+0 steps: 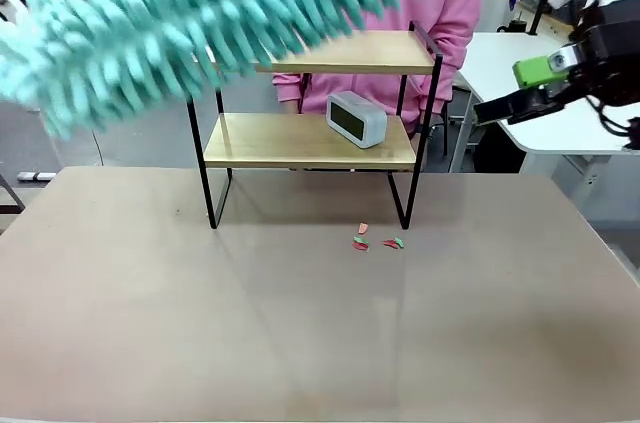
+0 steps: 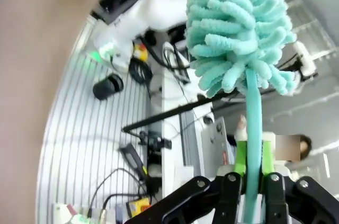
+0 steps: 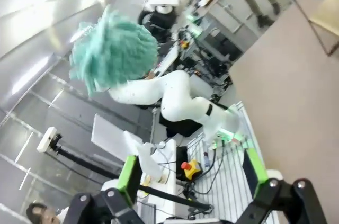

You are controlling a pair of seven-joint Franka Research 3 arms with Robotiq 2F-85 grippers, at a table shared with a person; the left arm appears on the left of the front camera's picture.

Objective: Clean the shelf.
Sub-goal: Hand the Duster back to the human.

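Holding the duster point(image 1: 200, 18) by its stem, left fingers point(image 2: 253, 181) clamped tight; its fluffy head slants in the air at the left, well near of the shelf; right fingers point(image 1: 500, 108) gape, empty, beside the shelf.

A grey clock point(image 1: 356, 118) lies tilted, right of centre and near the right rear leg. Its dark display faces the near left.

Small red and green scraps point(image 1: 377, 240) lie on the table point(image 1: 300, 323), just near of the right front leg. They form a loose cluster, some touching, one orange piece slightly farther back.

The table surface is beige-grey and matte.

A person in a pink top point(image 1: 455, 3) stands at the far side, centre right.

A white table point(image 1: 540, 93) stands at the far right, well apart from the scraps.

A red-and-yellow stop button point(image 3: 190, 168) sits on a striped surface among black cables point(image 2: 159, 65).
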